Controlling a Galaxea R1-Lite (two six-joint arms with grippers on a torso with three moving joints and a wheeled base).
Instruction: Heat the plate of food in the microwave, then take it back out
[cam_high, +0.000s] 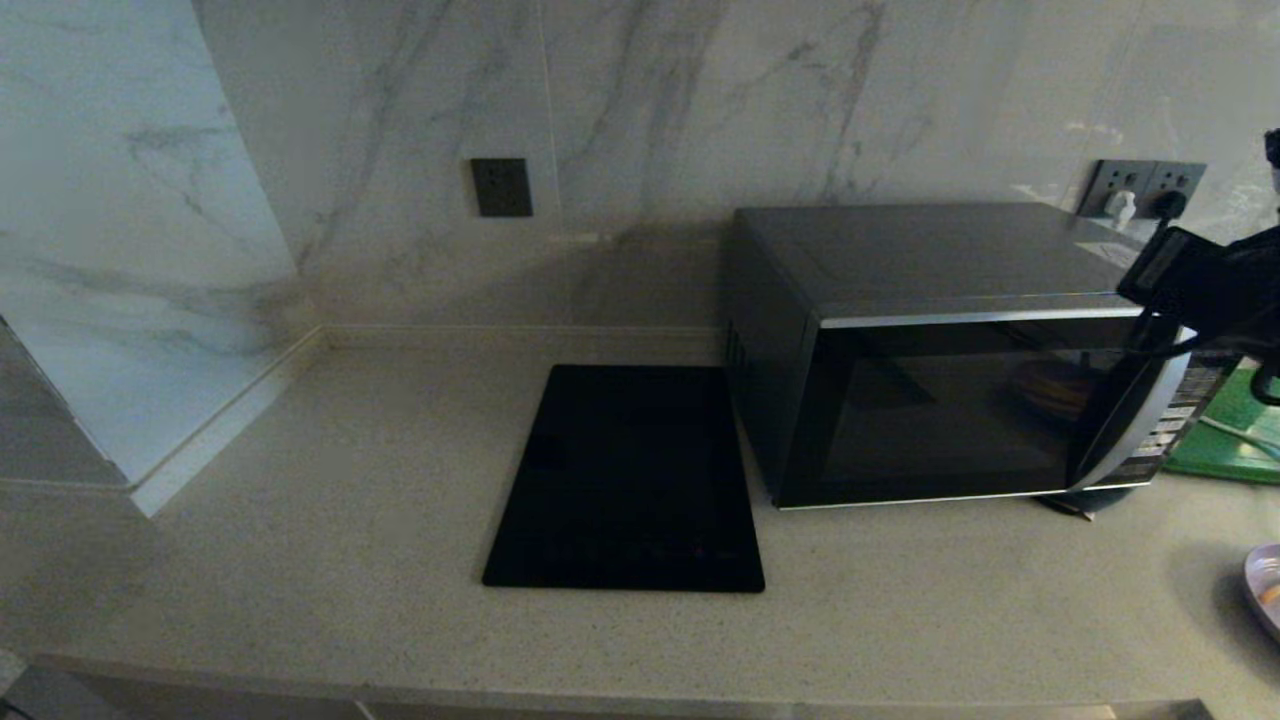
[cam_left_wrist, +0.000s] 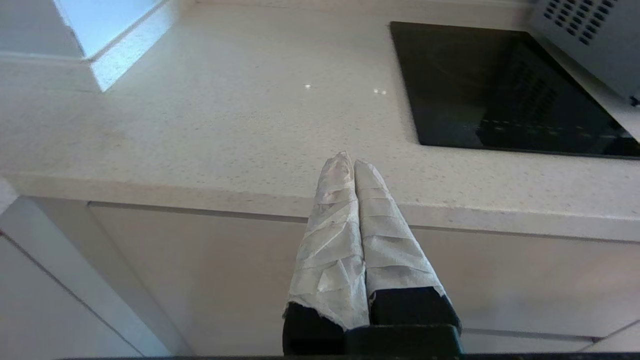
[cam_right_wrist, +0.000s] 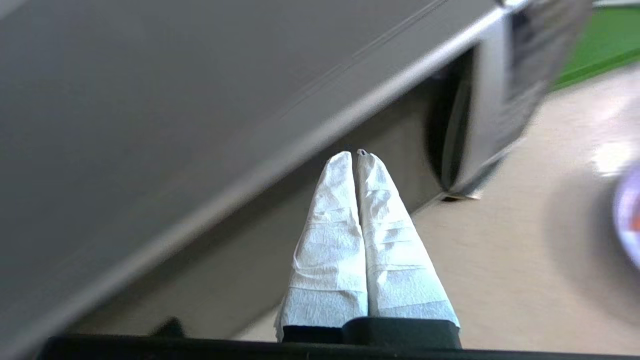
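from the head view, the microwave (cam_high: 950, 350) sat door-shut on the desk (cam_high: 300, 560) with the plate of food (cam_high: 1266, 590) near its right; wrist views showed left gripper (cam_left_wrist: 354, 162) and right gripper (cam_right_wrist: 356, 155) fingers clenched empty, the right near the door.

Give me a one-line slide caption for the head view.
Right arm raised at the closed microwave's button-panel corner; plate of food waits on the counter at the view's right edge.
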